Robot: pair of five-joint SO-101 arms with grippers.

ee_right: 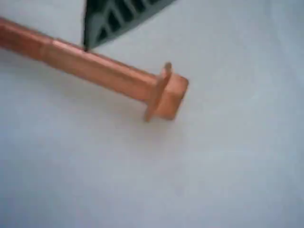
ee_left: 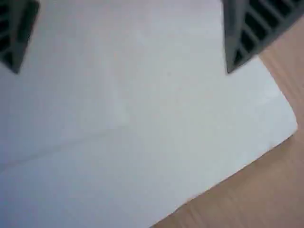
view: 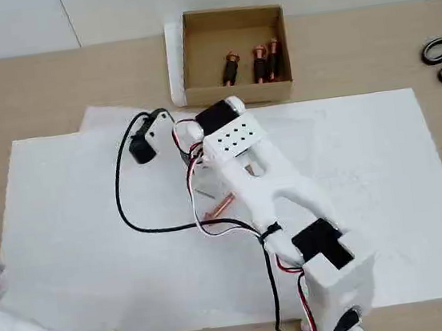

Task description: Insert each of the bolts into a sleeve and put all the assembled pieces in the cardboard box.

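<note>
Black left jaws: wide apart, holding nothing, over a corner of the white paper (ee_left: 142, 142). Right jaws: one tip apparently touching the copper bolt (ee_right: 104, 73), grip cannot be told. Bolt lies flat on paper, frame centre in the high view. Cardboard box (view: 229, 17), top centre, holds three assembled pieces (view: 259, 64).

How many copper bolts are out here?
4. Three sleeved bolts lie in the cardboard box; one bare bolt lies on the paper. The arm may hide more.

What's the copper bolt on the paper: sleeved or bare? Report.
Bare. The copper metal bolt lies flat on white paper, visible shank uncovered.
</note>
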